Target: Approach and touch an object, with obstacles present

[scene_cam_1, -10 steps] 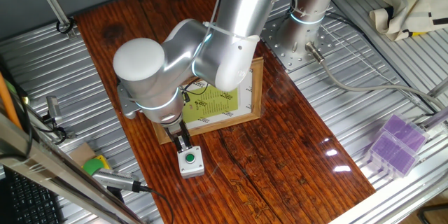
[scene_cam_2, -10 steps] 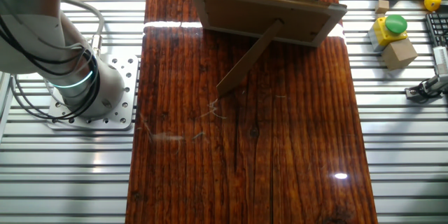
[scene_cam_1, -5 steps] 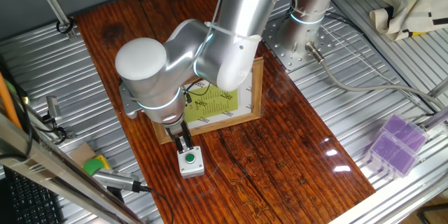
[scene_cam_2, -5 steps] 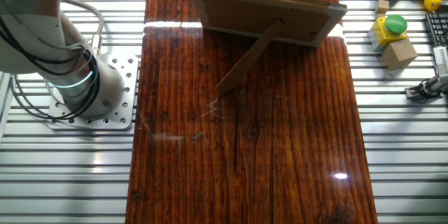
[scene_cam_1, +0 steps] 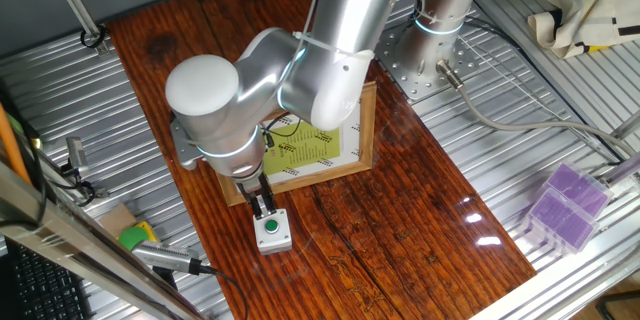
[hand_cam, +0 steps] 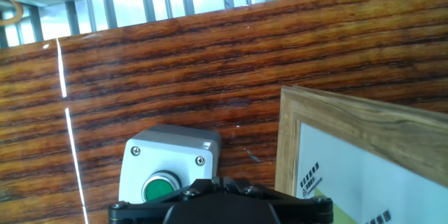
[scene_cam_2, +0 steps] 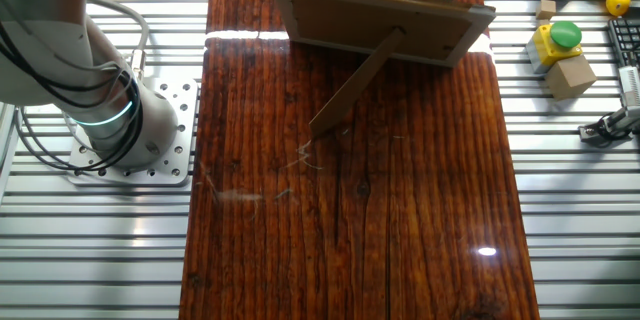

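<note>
The push-button box (scene_cam_1: pixel 272 231) is a small, square, light-grey housing with rounded corners, a screw set in each visible corner of its lid, and a round green button (hand_cam: pixel 160 186) ringed in silver at the centre of its top. It sits flat on the dark wooden tabletop (scene_cam_1: pixel 400 210), just in front of the lower left corner of the picture frame (scene_cam_1: pixel 362 140), near it but not touching as far as the hand view shows. The frame is far larger, light wood with a white inner border around a yellow-green printed sheet (scene_cam_1: pixel 300 150); in the other fixed view it stands tilted back on its rear strut (scene_cam_2: pixel 352 82), showing only its plain back. The gripper (scene_cam_1: pixel 262 205) hangs straight down from the silver arm (scene_cam_1: pixel 330 50), its dark fingertips right at the box's top edge next to the green button; whether they touch cannot be told. The fingers look close together in the fixed view, yet the hand view shows only the black underside of the gripper body; the pincer is closed. To the left, on the ribbed metal bench, lies a green-and-yellow block (scene_cam_1: pixel 134 234).
</note>
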Controlling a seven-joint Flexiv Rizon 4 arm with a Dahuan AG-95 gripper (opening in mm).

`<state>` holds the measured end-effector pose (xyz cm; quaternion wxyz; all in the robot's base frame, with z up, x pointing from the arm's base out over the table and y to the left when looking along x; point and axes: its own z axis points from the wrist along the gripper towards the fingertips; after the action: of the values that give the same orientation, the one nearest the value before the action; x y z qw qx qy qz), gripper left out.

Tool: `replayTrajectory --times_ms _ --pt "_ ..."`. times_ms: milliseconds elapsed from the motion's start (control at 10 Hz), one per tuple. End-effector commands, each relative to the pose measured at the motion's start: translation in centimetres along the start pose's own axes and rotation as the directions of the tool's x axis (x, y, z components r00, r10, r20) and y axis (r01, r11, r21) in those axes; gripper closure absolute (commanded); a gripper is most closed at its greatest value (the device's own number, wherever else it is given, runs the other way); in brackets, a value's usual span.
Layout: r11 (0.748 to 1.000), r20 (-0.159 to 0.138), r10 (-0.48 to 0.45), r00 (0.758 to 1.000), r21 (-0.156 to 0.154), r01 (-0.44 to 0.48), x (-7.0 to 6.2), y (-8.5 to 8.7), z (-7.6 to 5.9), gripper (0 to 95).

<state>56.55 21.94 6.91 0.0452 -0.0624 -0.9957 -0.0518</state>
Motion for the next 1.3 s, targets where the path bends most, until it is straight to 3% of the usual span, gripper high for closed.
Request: replayTrajectory --times_ms 100,1300 --pt "1.000 0.004 -0.002 1.000 0.000 0.002 0.00 0.06 0.01 95.0" --pt "1.000 0.012 -0.012 1.000 0.000 0.012 0.00 0.07 -0.06 95.0"
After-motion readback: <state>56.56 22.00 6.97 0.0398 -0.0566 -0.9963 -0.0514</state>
